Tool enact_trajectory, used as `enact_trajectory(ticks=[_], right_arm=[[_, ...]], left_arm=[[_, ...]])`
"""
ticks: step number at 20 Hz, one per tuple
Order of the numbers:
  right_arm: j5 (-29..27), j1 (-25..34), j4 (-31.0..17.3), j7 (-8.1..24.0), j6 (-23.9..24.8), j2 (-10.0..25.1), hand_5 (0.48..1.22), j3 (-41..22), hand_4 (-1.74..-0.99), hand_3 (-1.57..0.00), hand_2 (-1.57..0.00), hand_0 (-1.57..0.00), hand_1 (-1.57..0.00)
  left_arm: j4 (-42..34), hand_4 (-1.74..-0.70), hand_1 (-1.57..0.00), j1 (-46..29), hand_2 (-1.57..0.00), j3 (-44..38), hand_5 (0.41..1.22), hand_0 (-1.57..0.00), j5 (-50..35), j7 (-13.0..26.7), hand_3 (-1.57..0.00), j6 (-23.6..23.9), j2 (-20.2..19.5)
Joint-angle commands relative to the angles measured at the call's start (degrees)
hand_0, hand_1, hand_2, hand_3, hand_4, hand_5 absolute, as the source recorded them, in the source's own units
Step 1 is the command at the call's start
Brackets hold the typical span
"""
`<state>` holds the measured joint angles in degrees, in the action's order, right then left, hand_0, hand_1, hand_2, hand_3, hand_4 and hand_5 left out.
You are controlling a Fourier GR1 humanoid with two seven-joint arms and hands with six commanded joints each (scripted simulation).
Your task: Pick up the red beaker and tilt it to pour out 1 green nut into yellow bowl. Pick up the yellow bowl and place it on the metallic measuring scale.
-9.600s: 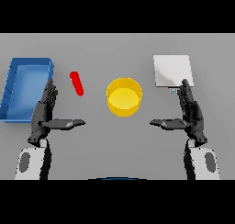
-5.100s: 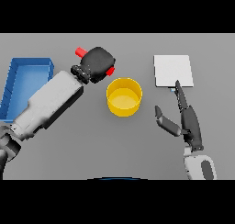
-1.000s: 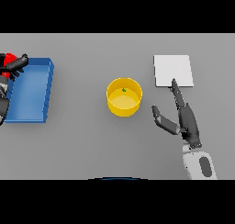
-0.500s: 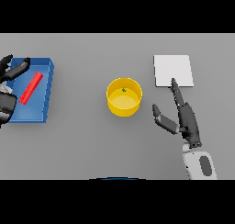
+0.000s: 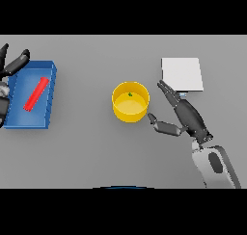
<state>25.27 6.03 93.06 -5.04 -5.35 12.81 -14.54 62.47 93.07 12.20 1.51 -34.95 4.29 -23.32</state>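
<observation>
A: Nearest item first, please.

B: The right hand [image 5: 189, 117] is noted just right of the yellow bowl [image 5: 130, 101], fingers straight and close together, thumb set toward the bowl wall, nothing held. This posture is judged to be a pre-grasp, since the bowl is the next thing to be lifted.

A: Bowl contents?

B: One green nut [image 5: 130, 95] is seen inside, near the far rim. The pour is therefore taken as done. The bowl rests on the grey table [image 5: 96, 147], apart from the metallic measuring scale [image 5: 182, 73], which lies just beyond the right hand's fingertips.

A: And the beaker?

B: The red beaker [image 5: 36, 93] is recorded lying on its side in the blue tray [image 5: 48, 99], presumably parked there out of the way. The left hand [image 5: 13, 65] shows at the far left edge above the tray, fingers loosely open, holding nothing.

A: Change against half a second ago?

B: The beaker has shifted slightly to the right in the tray; the left hand has drawn further off. The right hand has edged nearer the bowl.
</observation>
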Motion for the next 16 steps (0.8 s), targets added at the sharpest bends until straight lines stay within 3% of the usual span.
enact_trajectory(ticks=[1, 3, 8, 13, 16], right_arm=[[3.1, 1.7, -0.4, 0.7, -1.3, 1.9, 0.708, -1.8, -1.204, 0.00, 0.00, 0.00, 0.00], [8.8, 6.4, -2.1, 0.8, -4.1, 5.0, 0.701, -5.8, -1.220, 0.00, 0.00, 0.00, 0.00], [18.1, 17.1, -6.9, -3.7, -10.6, 10.3, 0.705, -13.8, -1.223, 0.00, 0.00, 0.00, 0.00], [22.3, 23.9, -13.7, -7.5, -14.1, 10.9, 0.704, -19.2, -1.215, 0.00, 0.00, 0.00, 0.00], [24.5, 28.5, -18.9, -7.0, -16.8, 9.3, 0.704, -22.2, -1.223, 0.00, 0.00, 0.00, 0.00]], left_arm=[[-0.8, -0.72, -0.01, -0.3, -0.01, -0.5, 0.670, -0.01, 0.3, 0.0, -0.01, 0.0, -0.3], [-2.5, -0.72, -0.01, -1.2, -0.01, -1.6, 0.664, -0.01, 1.2, 0.0, 0.00, 0.1, -1.2], [-2.4, -0.71, 0.00, -1.4, 0.00, -4.0, 0.676, 0.00, 4.1, 0.0, 0.00, 1.2, -2.5], [-1.6, -0.72, 0.00, -0.7, 0.00, -7.1, 0.687, 0.00, 6.7, 0.1, 0.00, 2.1, -4.0], [-1.1, -0.72, 0.00, 0.2, 0.00, -9.1, 0.688, 0.00, 8.3, 0.0, 0.00, 2.9, -5.6]])
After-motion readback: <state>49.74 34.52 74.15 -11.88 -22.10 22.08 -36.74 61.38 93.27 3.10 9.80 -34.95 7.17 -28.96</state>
